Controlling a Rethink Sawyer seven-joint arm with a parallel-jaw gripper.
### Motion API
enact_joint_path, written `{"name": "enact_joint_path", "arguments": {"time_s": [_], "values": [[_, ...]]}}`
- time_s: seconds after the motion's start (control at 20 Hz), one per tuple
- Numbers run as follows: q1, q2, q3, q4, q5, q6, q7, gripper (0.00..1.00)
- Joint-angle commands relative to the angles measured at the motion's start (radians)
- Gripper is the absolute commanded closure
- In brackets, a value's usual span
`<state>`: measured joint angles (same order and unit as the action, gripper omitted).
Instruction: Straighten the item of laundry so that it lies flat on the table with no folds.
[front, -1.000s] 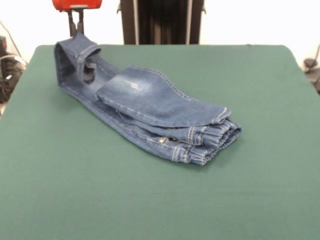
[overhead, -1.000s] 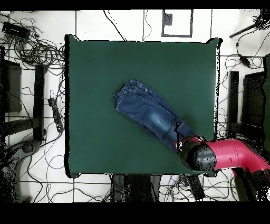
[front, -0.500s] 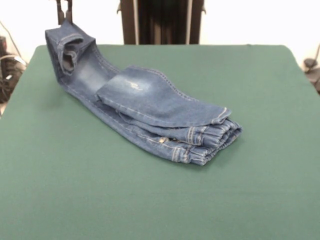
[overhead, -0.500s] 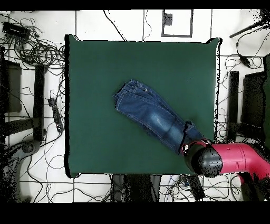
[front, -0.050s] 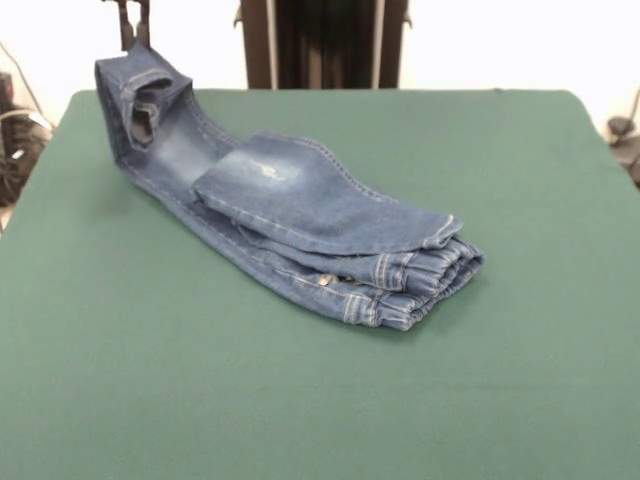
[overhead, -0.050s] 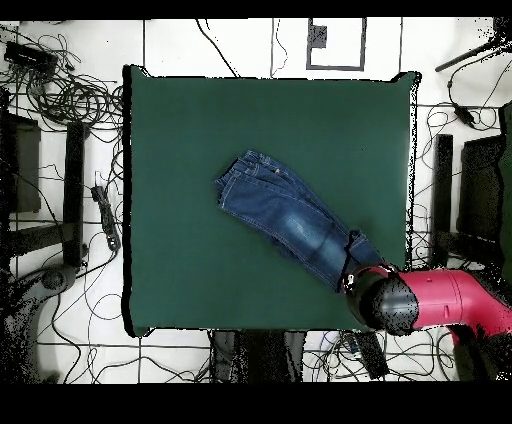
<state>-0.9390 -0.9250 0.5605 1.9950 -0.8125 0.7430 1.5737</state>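
Fig. | my tool (front, -0.050s: 132, 22) pinches the jeans (front, -0.050s: 290, 225) leg above its hem, lifted | still folded on desk (front, -0.050s: 300, 400) | advice: pull outward, low and steady, until layers unfold.

Robot lab, cables (overhead, -0.050s: 75, 100) strewn across floor

The gripper (front, -0.050s: 133, 22) shows only as two dark fingertips at the top edge of the front view, hanging straight down above the table's far left corner, close together and pinching the raised jeans (front, -0.050s: 290, 215) leg above its hem. In the overhead view the red arm (overhead, -0.050s: 450, 305) reaches in level from the side over the table's (overhead, -0.050s: 200, 130) corner near the robot's base, its rounded black wrist (overhead, -0.050s: 388, 305) hiding the gripper underneath.
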Motion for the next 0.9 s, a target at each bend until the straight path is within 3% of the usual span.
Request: {"name": "enact_joint_path", "arguments": {"time_s": [0.05, 0.3, 0.35, 0.9], "values": [[0.064, 0.040, 0.077, 0.064, -0.051, 0.056, -0.237, 1.00], [0.079, 0.041, 0.057, 0.060, -0.067, 0.063, -0.221, 1.00], [0.086, 0.040, 0.049, 0.058, -0.072, 0.069, -0.220, 0.00], [0.124, 0.047, 0.023, 0.036, -0.085, 0.107, -0.199, 0.00]]}}
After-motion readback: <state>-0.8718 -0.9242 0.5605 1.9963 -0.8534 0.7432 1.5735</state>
